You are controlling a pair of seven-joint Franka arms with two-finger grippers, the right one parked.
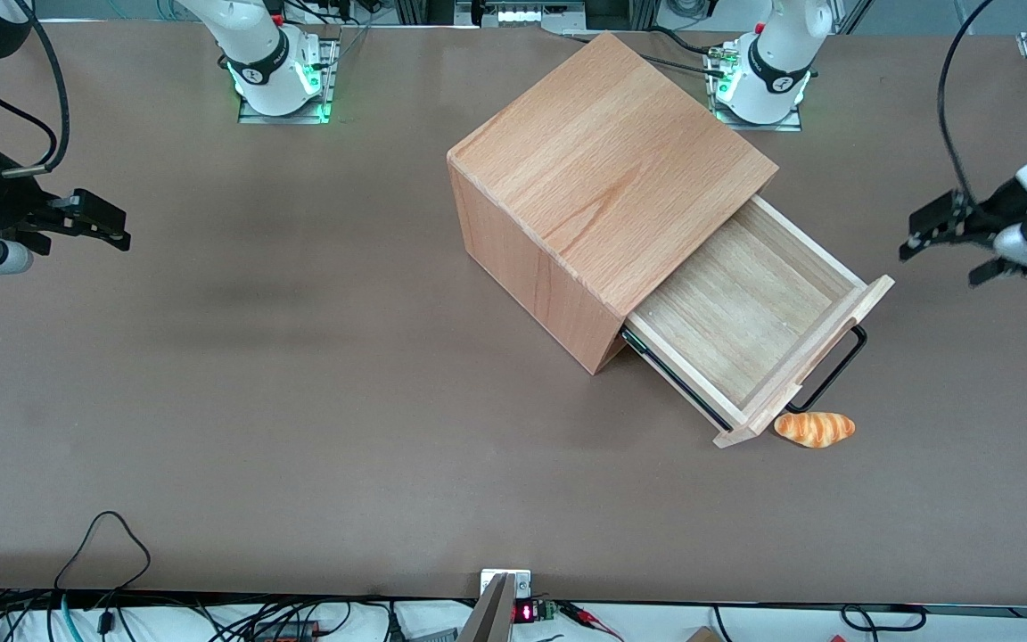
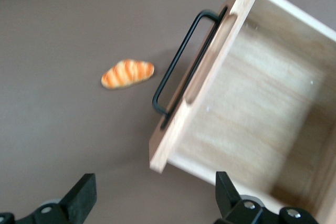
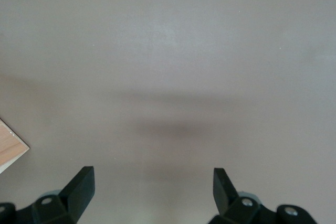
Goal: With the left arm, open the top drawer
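Note:
The top drawer (image 1: 736,308) of the beech cabinet (image 1: 603,178) stands pulled far out, and its bare wooden inside shows. Its thin black bar handle (image 1: 834,366) runs along the front panel (image 1: 825,352). My left arm's gripper (image 1: 940,254) hangs above the table in front of the drawer, toward the working arm's end, well apart from the handle. In the left wrist view the gripper (image 2: 155,184) is open with nothing between its fingers. That view also shows the drawer (image 2: 262,103) and the handle (image 2: 176,69) from above.
A small orange croissant-shaped toy (image 1: 815,428) lies on the brown table just in front of the drawer's panel, at the handle's end nearer the front camera; it also shows as the toy (image 2: 127,73) in the left wrist view. Cables run along the table's near edge (image 1: 103,535).

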